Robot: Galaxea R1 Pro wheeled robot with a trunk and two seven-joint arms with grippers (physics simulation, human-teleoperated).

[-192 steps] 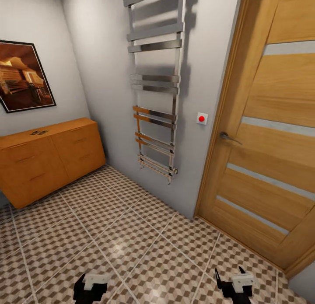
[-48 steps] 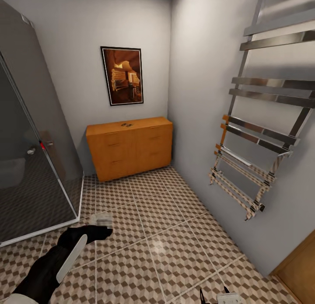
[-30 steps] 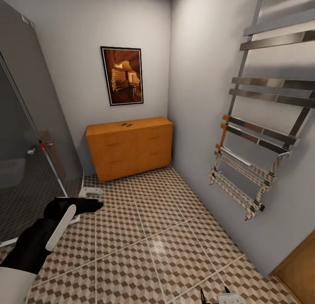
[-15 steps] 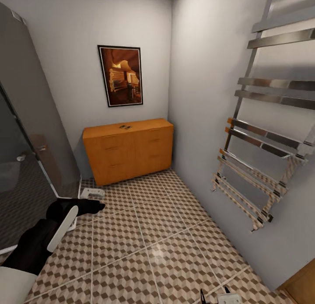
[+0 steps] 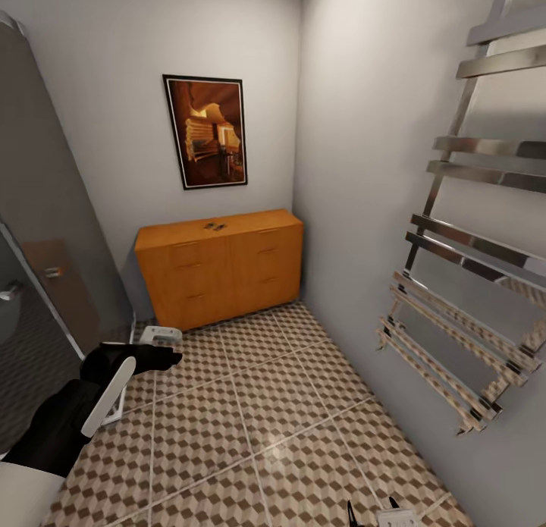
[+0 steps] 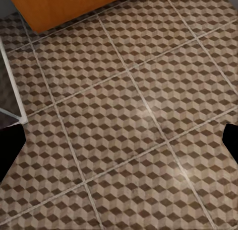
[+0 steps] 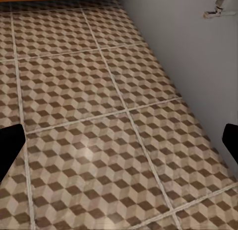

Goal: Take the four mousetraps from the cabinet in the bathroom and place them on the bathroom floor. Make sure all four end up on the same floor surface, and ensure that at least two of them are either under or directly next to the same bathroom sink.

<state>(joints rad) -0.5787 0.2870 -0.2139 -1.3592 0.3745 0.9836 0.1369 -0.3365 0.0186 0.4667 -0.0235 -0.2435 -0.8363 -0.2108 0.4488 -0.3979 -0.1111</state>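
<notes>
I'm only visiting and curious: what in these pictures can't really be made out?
- Small dark things on the cabinet, head view: too small to identify.
- Cabinet drawers: shut, so their contents are hidden.
- Right hand, head view: cut off by the bottom edge.
- Left hand, head view: its fingers are hidden behind its own body.
- Shower interior, head view: dimmed by dark glass.

I saw the bathroom floor (image 5: 258, 406) laid in cube-patterned tiles with pale grout, running to the far wall. The cabinet (image 5: 220, 265) hung above it in the corner, and small dark objects (image 5: 213, 226) lay on the cabinet's top, too small to identify.
</notes>
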